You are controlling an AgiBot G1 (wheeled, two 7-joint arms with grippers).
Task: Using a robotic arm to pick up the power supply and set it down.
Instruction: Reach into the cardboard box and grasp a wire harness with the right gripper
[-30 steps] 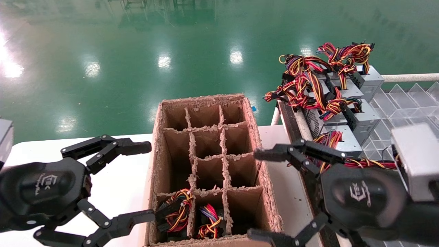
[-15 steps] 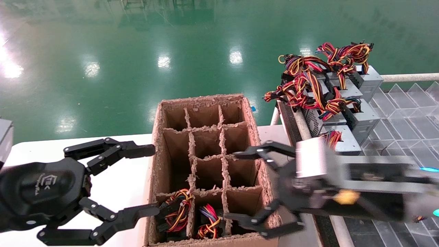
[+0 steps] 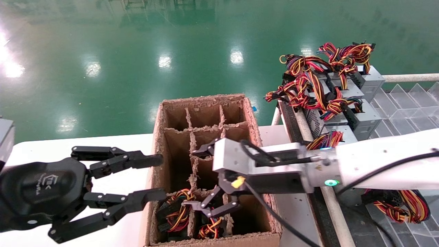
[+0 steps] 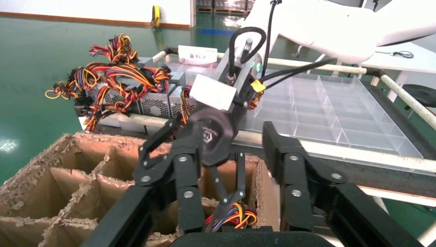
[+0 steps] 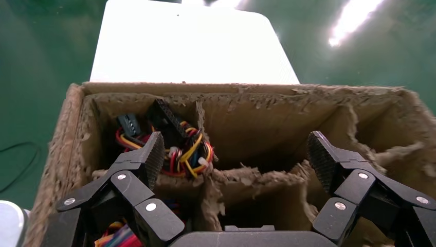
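Reaching phase: the white tubular right arm with silver-grey wrist block extends across the brown partitioned cardboard box (image 3: pixel 202 99); judged step is the approach, before any grasp.
Right hand (image 3: pixel 192 178): black multi-link fingers spread open, empty, poised over the cells at the box's near edge.
Left hand (image 3: pixel 159 176): open, empty, over the white worktop (image 3: pixel 113 144), fingertips at the box's left wall.
Power supply (image 3: pixel 176 206): the grey metal unit with the red, yellow and black wire bundle sits in the near-left corner cell; only wires and black connectors show, the casing is hidden.
Orientation: wire end points up; long axis judged vertical, standing on end in the cell.
Neighbour: the next cell along the near edge holds a bundle with blue and purple strands (image 3: pixel 210 223); not the target.
Next move: shift the right hand toward the box's near-left corner, lower it and close it on the unit, clear of the dividers.
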